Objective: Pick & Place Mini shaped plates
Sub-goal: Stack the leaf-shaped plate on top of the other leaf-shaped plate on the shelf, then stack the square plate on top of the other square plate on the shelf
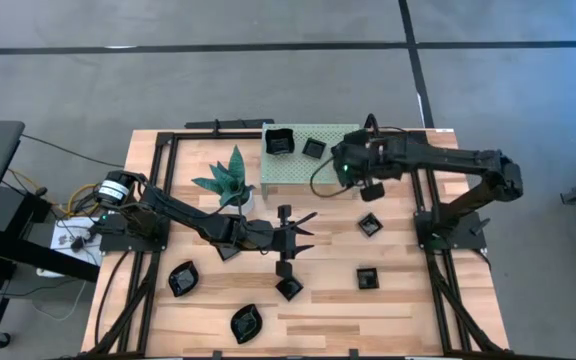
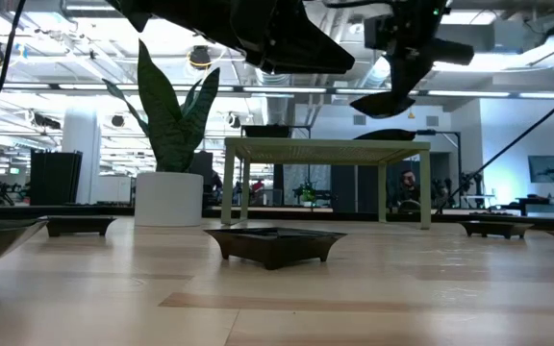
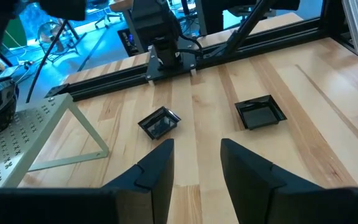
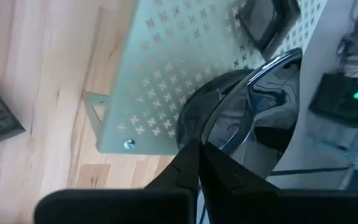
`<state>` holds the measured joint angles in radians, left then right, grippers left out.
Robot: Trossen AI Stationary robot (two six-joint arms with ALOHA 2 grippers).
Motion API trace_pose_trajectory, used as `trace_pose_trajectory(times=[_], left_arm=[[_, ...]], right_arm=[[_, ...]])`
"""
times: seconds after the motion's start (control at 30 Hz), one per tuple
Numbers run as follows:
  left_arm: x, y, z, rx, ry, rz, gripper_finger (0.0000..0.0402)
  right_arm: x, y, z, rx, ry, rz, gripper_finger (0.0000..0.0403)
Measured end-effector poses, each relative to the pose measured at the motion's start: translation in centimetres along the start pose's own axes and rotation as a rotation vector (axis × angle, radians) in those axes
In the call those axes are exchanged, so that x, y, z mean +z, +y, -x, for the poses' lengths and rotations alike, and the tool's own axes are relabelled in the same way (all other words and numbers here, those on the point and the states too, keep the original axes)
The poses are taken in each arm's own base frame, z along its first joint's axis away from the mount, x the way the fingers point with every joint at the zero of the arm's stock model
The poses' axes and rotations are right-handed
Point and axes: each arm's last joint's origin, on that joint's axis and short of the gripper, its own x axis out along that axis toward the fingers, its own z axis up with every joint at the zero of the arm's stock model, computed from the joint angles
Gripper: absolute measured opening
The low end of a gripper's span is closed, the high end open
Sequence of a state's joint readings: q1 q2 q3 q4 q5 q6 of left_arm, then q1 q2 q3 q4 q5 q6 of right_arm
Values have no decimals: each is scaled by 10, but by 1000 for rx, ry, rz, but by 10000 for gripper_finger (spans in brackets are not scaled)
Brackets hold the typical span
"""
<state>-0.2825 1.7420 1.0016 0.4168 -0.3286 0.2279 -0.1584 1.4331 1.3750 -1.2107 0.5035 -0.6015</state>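
The table (image 1: pixel 398 300) is a pale wood top in a black frame, with a green perforated shelf (image 1: pixel 303 165) standing at its far middle and a plant (image 1: pixel 230 178) in a white pot just left of it. Three black plates sit on the shelf, a larger square one (image 1: pixel 280 141), a smaller one (image 1: pixel 314 148) and a rounded one. The right gripper (image 4: pixel 199 149) hangs over the shelf's right edge, its fingers pinched on the rim of a glossy rounded plate (image 4: pixel 253 109) held above the shelf. The left gripper (image 3: pixel 196 163) hovers well above mid-table with its fingers spread and nothing between them. Ahead of it lie two square plates (image 3: pixel 160 122) (image 3: pixel 260 112) on the wood. Others lie scattered: one below that gripper (image 1: pixel 289 288), and two leaf-like ones near the front left (image 1: pixel 182 278) (image 1: pixel 246 322).
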Motion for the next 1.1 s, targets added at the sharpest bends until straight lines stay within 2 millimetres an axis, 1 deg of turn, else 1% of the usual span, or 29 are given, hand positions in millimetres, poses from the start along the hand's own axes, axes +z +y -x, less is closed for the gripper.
trace_pose_trajectory(times=[0.2,0.37,0.57,0.8,0.97,1.1], left_arm=[[0,-1,0,-4,-1,-1,134],[0,-1,0,-4,0,-1,134],[0,-2,1,-6,-1,-2,134],[0,-2,1,-6,-1,-2,134],[0,-2,1,-6,-1,-2,134],[0,-2,1,-6,-1,-2,134]], right_arm=[[-19,-19,-12,53,25,-101,2],[-22,-30,-18,109,-63,-160,2],[-26,-34,-21,113,-60,-161,12],[-25,-33,-20,114,-61,-177,51],[-25,-33,-20,117,-56,-264,79],[-19,-26,-16,126,-66,-349,92]])
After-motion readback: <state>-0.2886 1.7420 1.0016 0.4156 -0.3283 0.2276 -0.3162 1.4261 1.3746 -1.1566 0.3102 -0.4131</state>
